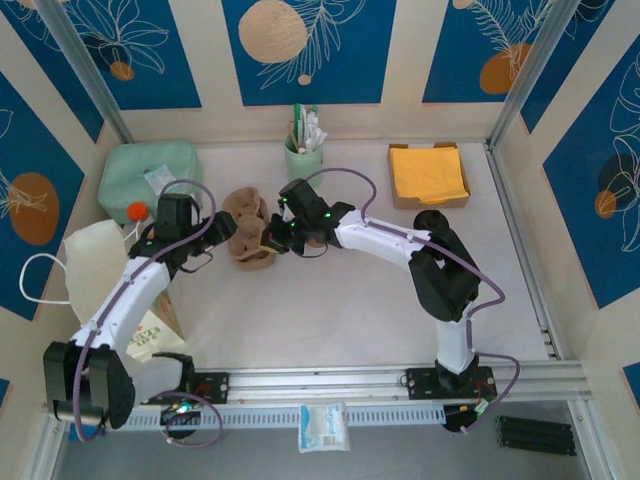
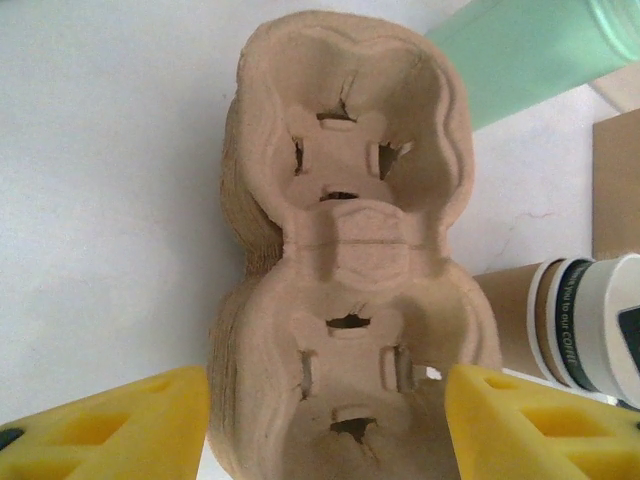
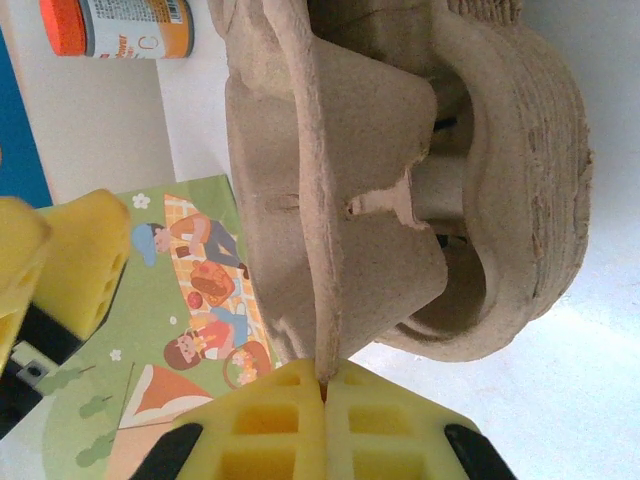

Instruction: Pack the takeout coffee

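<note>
Right gripper (image 3: pixel 325 395) first: its yellow pads are pressed flat together, pinching the thin rim of the pulp cup carrier (image 3: pixel 390 180), and the rim runs straight down into the seam between them. Over on the other side, the left gripper (image 2: pixel 328 410) stands wide apart. One yellow finger sits low on each side of the carrier's near pocket and neither touches it. From above, the two grippers face each other across the carrier, left from the left, right from the right, on the white table (image 1: pixel 340 300).

The carrier shows two pockets end to end, and its ribbed sides look like several nested together.

And there's the takeout coffee (image 2: pixel 515 320) at the right edge of the left wrist view. It has a brown paper body and a white rim, lies just beside the carrier's near pocket and outside it, and is cut off by the frame. No finger is on it.

Further out, the mint-green cup (image 1: pixel 303 155) of stirrers stands behind the carrier, and a tray of orange napkins (image 1: pixel 428 173) is well off to the right. An orange-capped jar (image 3: pixel 120 28) and a picnic-print paper bag lie beyond the carrier in the right wrist view.
</note>
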